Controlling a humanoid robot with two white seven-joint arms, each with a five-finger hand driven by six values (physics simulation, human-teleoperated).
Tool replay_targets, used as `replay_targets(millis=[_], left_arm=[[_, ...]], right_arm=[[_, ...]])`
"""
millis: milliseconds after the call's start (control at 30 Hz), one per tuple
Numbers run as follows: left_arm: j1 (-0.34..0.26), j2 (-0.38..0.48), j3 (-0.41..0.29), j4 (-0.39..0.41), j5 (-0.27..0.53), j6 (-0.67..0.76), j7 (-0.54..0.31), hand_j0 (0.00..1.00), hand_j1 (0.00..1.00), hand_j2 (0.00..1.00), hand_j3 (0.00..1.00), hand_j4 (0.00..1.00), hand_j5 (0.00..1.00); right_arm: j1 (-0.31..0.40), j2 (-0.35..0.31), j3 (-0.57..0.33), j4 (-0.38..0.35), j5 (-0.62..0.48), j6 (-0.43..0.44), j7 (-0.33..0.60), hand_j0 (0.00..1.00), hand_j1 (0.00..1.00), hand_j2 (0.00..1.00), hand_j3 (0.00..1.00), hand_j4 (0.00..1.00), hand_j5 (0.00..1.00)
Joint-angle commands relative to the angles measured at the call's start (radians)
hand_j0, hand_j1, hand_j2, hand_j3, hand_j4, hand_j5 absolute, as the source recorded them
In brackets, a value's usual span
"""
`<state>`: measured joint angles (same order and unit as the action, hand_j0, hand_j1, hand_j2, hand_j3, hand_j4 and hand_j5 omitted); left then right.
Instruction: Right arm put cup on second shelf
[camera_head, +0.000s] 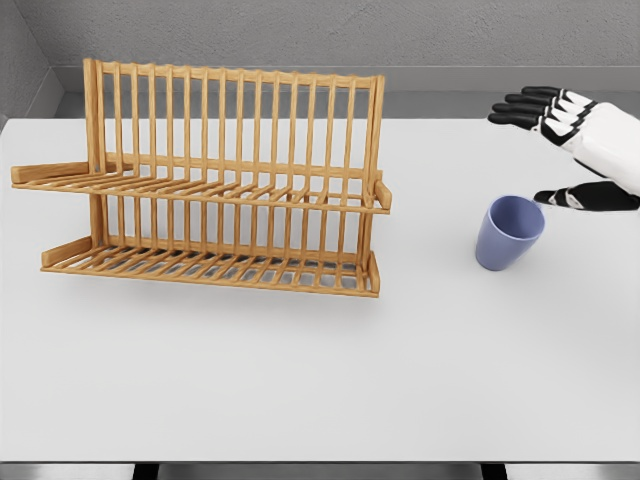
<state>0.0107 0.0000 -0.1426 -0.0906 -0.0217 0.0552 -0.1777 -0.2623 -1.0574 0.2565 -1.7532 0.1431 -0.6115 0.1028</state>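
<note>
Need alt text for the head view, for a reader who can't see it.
The right hand, fingers open, hovers just right of an upright blue cup on a white table. A two-tier wooden dish rack stands to the left, both shelves empty.

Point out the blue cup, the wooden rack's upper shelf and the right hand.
blue cup (507, 236), head view, on its outer wall.
upper shelf (200, 187), head view, on its slats.
right hand (570, 150), head view, on its open palm.
</note>
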Motion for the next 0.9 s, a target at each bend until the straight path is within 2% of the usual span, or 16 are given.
replay_targets(millis=[0, 67, 133, 167, 200, 267, 300, 333, 433, 500, 533, 567, 600, 633, 700, 867], left_arm=[[0.0, 0.0, 0.0, 0.0, 0.0, 0.0, 0.0, 1.0, 1.0, 1.0, 1.0, 1.0, 1.0], [0.0, 0.0, 0.0, 0.0, 0.0, 0.0, 0.0, 1.0, 1.0, 1.0, 1.0, 1.0, 1.0], [0.0, 0.0, 0.0, 0.0, 0.0, 0.0, 0.0, 1.0, 1.0, 1.0, 1.0, 1.0, 1.0], [0.0, 0.0, 0.0, 0.0, 0.0, 0.0, 0.0, 1.0, 1.0, 1.0, 1.0, 1.0, 1.0], [0.0, 0.0, 0.0, 0.0, 0.0, 0.0, 0.0, 1.0, 1.0, 1.0, 1.0, 1.0, 1.0], [0.0, 0.0, 0.0, 0.0, 0.0, 0.0, 0.0, 1.0, 1.0, 1.0, 1.0, 1.0, 1.0], [0.0, 0.0, 0.0, 0.0, 0.0, 0.0, 0.0, 1.0, 1.0, 1.0, 1.0, 1.0, 1.0], [0.0, 0.0, 0.0, 0.0, 0.0, 0.0, 0.0, 1.0, 1.0, 1.0, 1.0, 1.0, 1.0], [0.0, 0.0, 0.0, 0.0, 0.0, 0.0, 0.0, 1.0, 1.0, 1.0, 1.0, 1.0, 1.0], [0.0, 0.0, 0.0, 0.0, 0.0, 0.0, 0.0, 1.0, 1.0, 1.0, 1.0, 1.0, 1.0], [0.0, 0.0, 0.0, 0.0, 0.0, 0.0, 0.0, 1.0, 1.0, 1.0, 1.0, 1.0, 1.0], [0.0, 0.0, 0.0, 0.0, 0.0, 0.0, 0.0, 1.0, 1.0, 1.0, 1.0, 1.0, 1.0], [0.0, 0.0, 0.0, 0.0, 0.0, 0.0, 0.0, 1.0, 1.0, 1.0, 1.0, 1.0, 1.0], [0.0, 0.0, 0.0, 0.0, 0.0, 0.0, 0.0, 1.0, 1.0, 1.0, 1.0, 1.0, 1.0], [0.0, 0.0, 0.0, 0.0, 0.0, 0.0, 0.0, 1.0, 1.0, 1.0, 1.0, 1.0, 1.0], [0.0, 0.0, 0.0, 0.0, 0.0, 0.0, 0.0, 1.0, 1.0, 1.0, 1.0, 1.0, 1.0]], right_arm=[[0.0, -0.003, -0.002, 0.0, -0.007, 0.001, 0.0, 1.0, 1.0, 1.0, 1.0, 1.0, 1.0], [-0.005, -0.003, -0.002, 0.0, -0.007, 0.001, -0.002, 1.0, 1.0, 1.0, 1.0, 1.0, 1.0], [0.02, -0.012, -0.074, 0.001, -0.008, 0.001, -0.002, 1.0, 1.0, 1.0, 1.0, 1.0, 1.0], [0.026, -0.022, -0.079, 0.004, -0.008, 0.001, 0.003, 1.0, 1.0, 1.0, 1.0, 1.0, 1.0], [0.034, -0.036, -0.08, 0.009, -0.007, 0.001, 0.095, 1.0, 1.0, 1.0, 1.0, 1.0, 1.0], [0.017, -0.041, -0.103, 0.038, -0.013, 0.001, 0.389, 1.0, 1.0, 1.0, 1.0, 1.0, 1.0], [0.011, -0.041, -0.109, 0.075, -0.008, 0.001, 0.474, 1.0, 1.0, 1.0, 1.0, 1.0, 1.0], [0.005, -0.039, -0.112, 0.084, -0.007, 0.001, 0.508, 1.0, 1.0, 1.0, 1.0, 1.0, 1.0], [-0.011, -0.042, -0.109, 0.081, -0.004, 0.001, 0.508, 1.0, 1.0, 1.0, 1.0, 1.0, 1.0], [-0.054, -0.041, -0.089, 0.083, -0.005, 0.001, 0.508, 1.0, 1.0, 1.0, 1.0, 1.0, 1.0], [-0.11, -0.032, -0.047, 0.087, -0.005, 0.001, 0.508, 1.0, 1.0, 1.0, 1.0, 1.0, 1.0], [-0.192, -0.007, 0.045, 0.107, -0.004, 0.001, 0.508, 1.0, 1.0, 1.0, 1.0, 1.0, 1.0], [-0.305, 0.028, 0.18, 0.149, -0.004, 0.001, 0.508, 1.0, 1.0, 1.0, 1.0, 1.0, 1.0], [-0.342, 0.04, 0.237, 0.172, -0.004, 0.001, 0.508, 1.0, 1.0, 1.0, 1.0, 1.0, 1.0], [-0.362, 0.057, 0.242, 0.182, -0.004, 0.001, 0.508, 1.0, 1.0, 1.0, 1.0, 1.0, 1.0], [-0.37, 0.027, 0.237, 0.172, 0.003, 0.001, 0.508, 1.0, 1.0, 1.0, 1.0, 1.0, 1.0]])
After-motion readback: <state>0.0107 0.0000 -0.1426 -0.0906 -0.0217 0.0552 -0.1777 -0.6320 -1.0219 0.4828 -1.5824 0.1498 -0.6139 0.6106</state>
